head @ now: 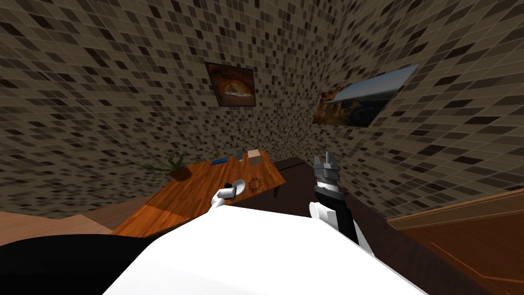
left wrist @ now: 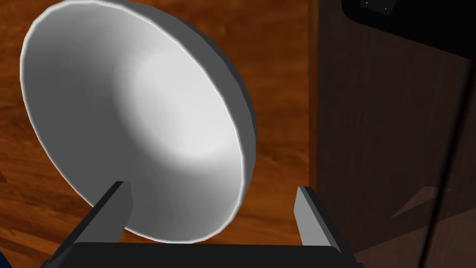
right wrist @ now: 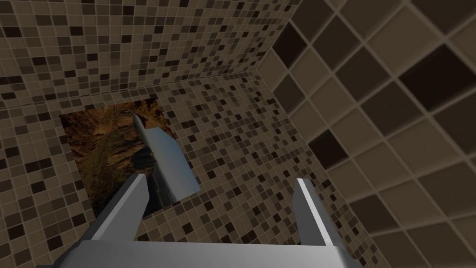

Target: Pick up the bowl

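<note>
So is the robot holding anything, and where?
Nothing yet. The left gripper is open at the bowl's rim; the right gripper is open too.

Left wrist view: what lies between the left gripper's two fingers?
In the left wrist view, the white bowl's rim and some bare wooden table lie between the open left gripper's fingers.

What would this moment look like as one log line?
left fingers: open at rim of round white bowl | bowl: on brown wooden table, not gripped | right fingers: open, raised

Left wrist camera close over bowl (left wrist: 135, 121)
</note>
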Controlling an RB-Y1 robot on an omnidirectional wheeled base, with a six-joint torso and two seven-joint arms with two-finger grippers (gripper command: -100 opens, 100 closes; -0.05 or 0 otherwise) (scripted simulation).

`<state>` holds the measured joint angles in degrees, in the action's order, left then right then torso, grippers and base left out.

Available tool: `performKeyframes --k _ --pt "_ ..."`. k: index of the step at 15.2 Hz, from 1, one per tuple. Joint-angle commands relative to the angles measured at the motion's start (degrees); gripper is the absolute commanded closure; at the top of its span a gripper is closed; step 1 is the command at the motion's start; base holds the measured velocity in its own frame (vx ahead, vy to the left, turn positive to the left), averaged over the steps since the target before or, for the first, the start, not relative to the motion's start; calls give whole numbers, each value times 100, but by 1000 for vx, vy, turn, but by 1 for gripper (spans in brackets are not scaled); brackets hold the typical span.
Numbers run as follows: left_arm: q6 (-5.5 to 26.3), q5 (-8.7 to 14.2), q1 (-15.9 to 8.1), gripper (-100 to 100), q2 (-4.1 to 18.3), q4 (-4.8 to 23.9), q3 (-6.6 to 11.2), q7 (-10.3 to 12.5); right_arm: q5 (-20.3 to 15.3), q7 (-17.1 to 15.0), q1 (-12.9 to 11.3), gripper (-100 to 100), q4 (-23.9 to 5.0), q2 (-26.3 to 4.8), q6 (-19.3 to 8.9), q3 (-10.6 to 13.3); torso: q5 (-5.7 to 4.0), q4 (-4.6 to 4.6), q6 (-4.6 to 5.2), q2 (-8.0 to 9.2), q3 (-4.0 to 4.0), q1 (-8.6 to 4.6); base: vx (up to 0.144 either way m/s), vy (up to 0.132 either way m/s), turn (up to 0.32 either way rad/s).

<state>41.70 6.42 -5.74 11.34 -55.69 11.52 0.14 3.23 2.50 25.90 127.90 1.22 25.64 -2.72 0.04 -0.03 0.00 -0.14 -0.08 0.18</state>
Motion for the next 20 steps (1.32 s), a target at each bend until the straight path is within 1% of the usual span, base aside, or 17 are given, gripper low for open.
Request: performKeyframes --k 1,3,5,6,7,10,11,13,14,15,19,20 --pt "247 25 -120 -100 -30 241 33 -22 0 0 0 0 0 0 0 0 0 0 0 0 0 0 15 40 -112" --pt "439 59 -220 -100 -44 431 61 -45 0 0 0 0 0 0 0 0 0 0 1 -2 -1 1 21 46 -112" --pt "547 78 -278 -100 -53 538 76 -58 0 0 0 0 0 0 0 0 1 -1 -1 -4 -2 3 23 45 -58" --pt "469 44 -229 -100 -65 447 60 -32 0 0 0 0 0 0 0 0 0 -1 -1 -4 -2 2 12 23 -17" --pt "312 31 -227 -100 -89 619 39 -22 0 0 0 0 0 0 0 0 -1 0 -2 -2 -1 -3 25 22 5" --pt "131 14 -216 -100 -114 772 14 -7 0 0 1 0 0 0 0 0 -1 -2 -2 -11 -6 -7 46 20 6" --pt "10 2 -209 -100 -131 874 -2 2 0 0 1 0 0 0 0 0 -2 -3 -2 -12 -7 -9 49 14 5" --pt "-111 -10 -202 -100 -148 977 -19 12 0 0 1 0 0 0 0 0 -2 -3 -2 -15 -8 -10 48 16 6" --pt "-20 0 -201 -100 -137 906 -8 2 0 0 1 0 0 0 0 0 -2 -3 -2 -14 -8 -10 26 9 1" --pt "-52 -2 -205 100 -139 929 -10 4 0 0 1 0 0 0 0 0 -3 -2 -2 -10 -6 -11 10 4 0" --pt "-49 -3 -202 100 -138 930 -12 2 0 0 0 0 0 0 0 0 -3 2 -2 2 2 -14 1 0 0" --pt "131 14 -216 100 -114 772 14 -7 0 0 0 0 0 0 0 0 -3 3 -2 3 3 -15 -25 -16 -8"
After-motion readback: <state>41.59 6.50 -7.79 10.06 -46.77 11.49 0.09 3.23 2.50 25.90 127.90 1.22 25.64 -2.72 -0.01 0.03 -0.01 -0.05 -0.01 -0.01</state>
